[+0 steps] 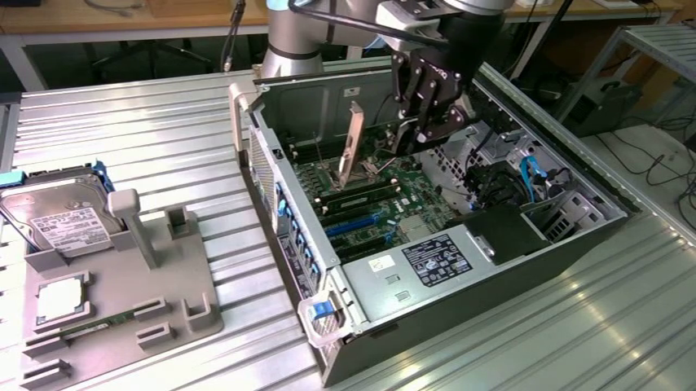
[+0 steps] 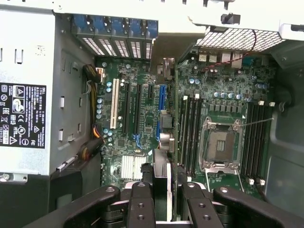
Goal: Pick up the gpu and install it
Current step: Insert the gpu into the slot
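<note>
Gpu [image 2: 176, 114] edge-on—lower edge hidden—in gripper [image 2: 164, 190].

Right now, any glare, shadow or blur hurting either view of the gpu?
Exterior view: daylight glare on the corrugated table, case interior shaded, gpu readable. Wrist view: evenly lit motherboard, the gripper soft and dark in the foreground, gpu edge-on, thin.

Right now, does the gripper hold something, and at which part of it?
Yes. The gripper holds the gpu by its upper edge, edge-on above the motherboard inside the open computer case.
</note>
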Tool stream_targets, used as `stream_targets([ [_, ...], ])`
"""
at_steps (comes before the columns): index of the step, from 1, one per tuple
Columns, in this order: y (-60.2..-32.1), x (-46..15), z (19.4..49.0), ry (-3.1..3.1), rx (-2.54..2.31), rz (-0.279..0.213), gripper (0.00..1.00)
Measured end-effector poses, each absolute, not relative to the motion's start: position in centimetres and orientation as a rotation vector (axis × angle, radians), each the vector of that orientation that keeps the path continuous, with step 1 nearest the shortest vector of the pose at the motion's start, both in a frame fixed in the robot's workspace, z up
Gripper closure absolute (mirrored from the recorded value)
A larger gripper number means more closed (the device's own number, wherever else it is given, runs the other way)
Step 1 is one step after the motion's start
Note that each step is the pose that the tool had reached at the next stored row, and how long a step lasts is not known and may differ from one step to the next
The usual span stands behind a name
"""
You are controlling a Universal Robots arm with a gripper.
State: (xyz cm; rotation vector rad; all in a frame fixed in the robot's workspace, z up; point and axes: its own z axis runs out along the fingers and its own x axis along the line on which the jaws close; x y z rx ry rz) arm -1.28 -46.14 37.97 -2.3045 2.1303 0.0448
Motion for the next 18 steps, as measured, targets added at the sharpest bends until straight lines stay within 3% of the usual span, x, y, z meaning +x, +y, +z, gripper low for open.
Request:
stream_targets([
  [18, -46.1, -1.3, 35.7, 2.13, -2.304, 0.045, 0.72],
])
